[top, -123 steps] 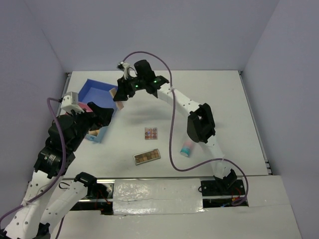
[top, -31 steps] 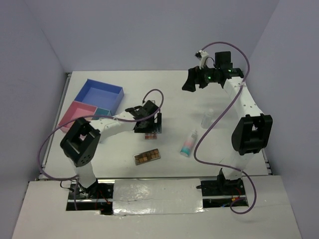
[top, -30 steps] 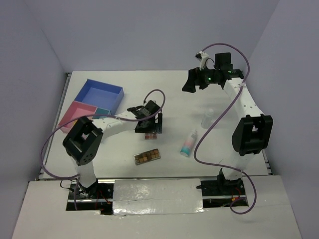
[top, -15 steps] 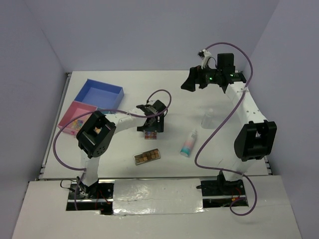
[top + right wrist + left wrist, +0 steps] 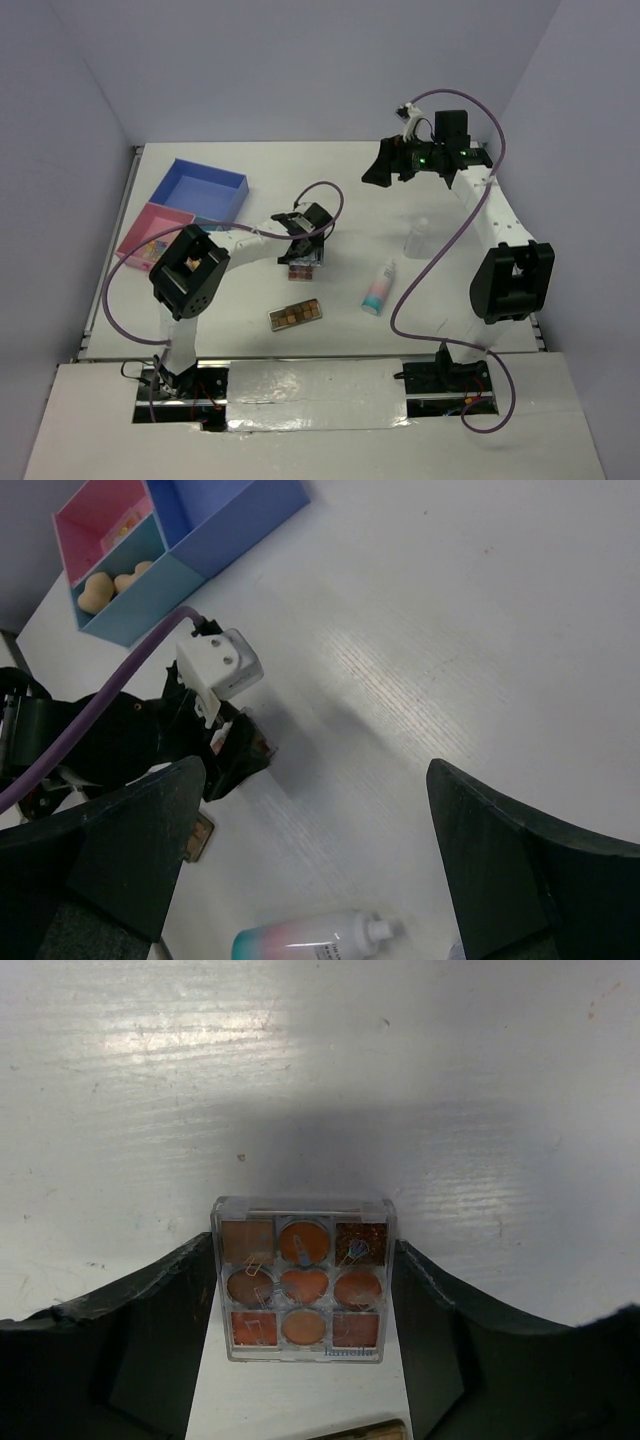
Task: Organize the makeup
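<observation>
The left arm (image 5: 245, 240) lay low, with the left gripper (image 5: 303, 1252) around the square palette (image 5: 303, 1295), a finger touching each side. The right arm (image 5: 490, 200) stood high, far behind it, with the right gripper (image 5: 372, 168) wide open

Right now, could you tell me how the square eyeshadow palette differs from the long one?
The square palette holds nine pans in a grid; the long palette is a narrow strip. The square palette sits between the left gripper's fingers; the long palette lies free, with no gripper around it. Both lie flat, with brownish shades.
</observation>
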